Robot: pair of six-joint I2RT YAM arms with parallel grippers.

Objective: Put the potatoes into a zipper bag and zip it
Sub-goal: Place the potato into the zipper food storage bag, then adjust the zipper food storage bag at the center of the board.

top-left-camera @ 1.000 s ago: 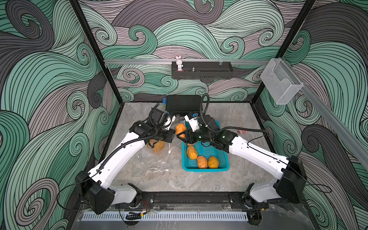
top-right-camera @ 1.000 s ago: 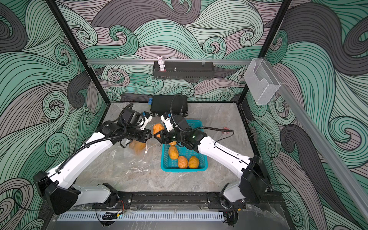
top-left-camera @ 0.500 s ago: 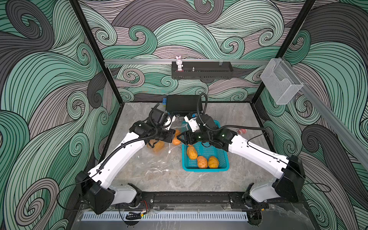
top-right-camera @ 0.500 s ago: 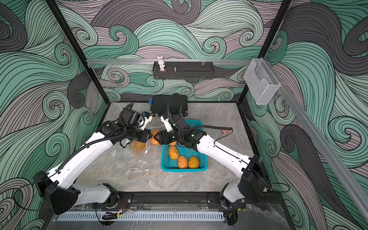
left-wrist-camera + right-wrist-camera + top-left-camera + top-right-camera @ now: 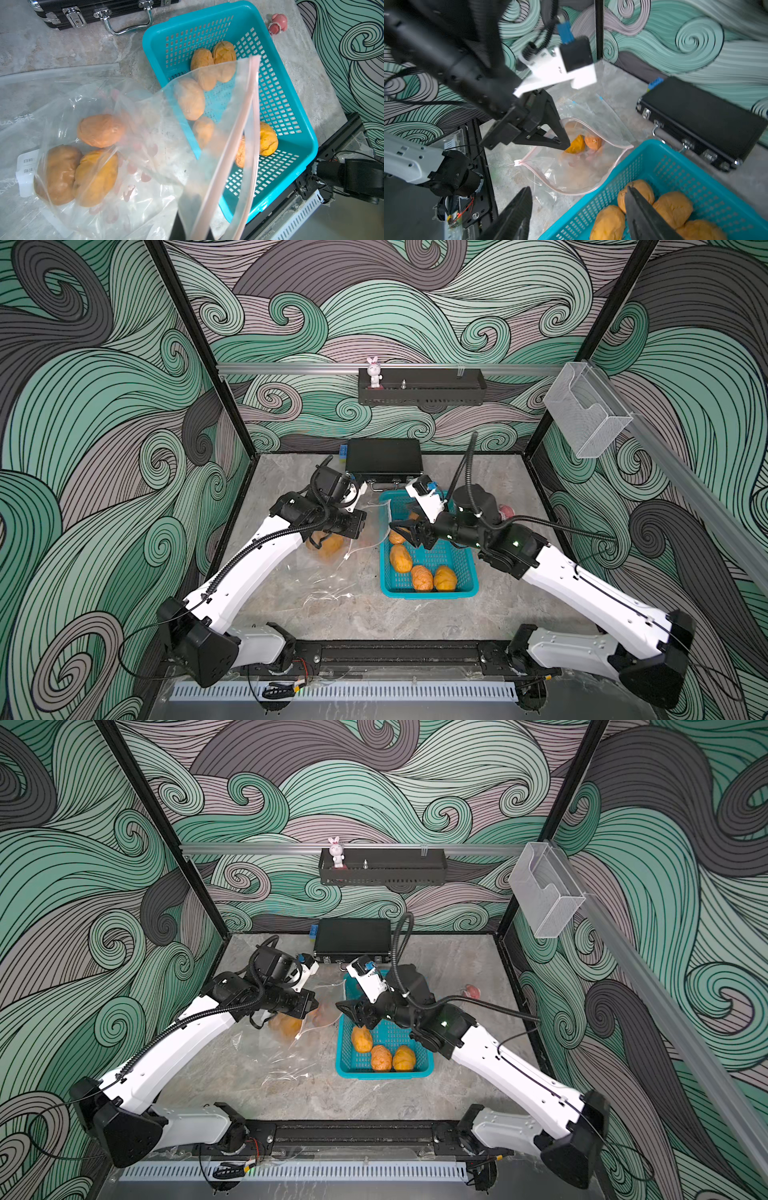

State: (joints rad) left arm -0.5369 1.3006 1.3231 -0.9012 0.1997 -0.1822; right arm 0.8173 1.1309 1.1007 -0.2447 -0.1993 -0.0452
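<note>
Holding the zipper bag (image 5: 571, 172) by its rim, the left gripper (image 5: 565, 145) is pinched tight and keeps the mouth wide. The bag's long way runs from that mouth back under the left arm (image 5: 257, 564). The mouth faces the right gripper (image 5: 400, 531). Three potatoes (image 5: 101, 131) sit inside the bag, below the left gripper. The right gripper is spread apart and holds nothing. It is just beside the mouth, over the blue basket (image 5: 428, 595). More potatoes lie under it, and the nearest one points its long end at it. A second ago it carried a potato, and now its fingers are bare.
</note>
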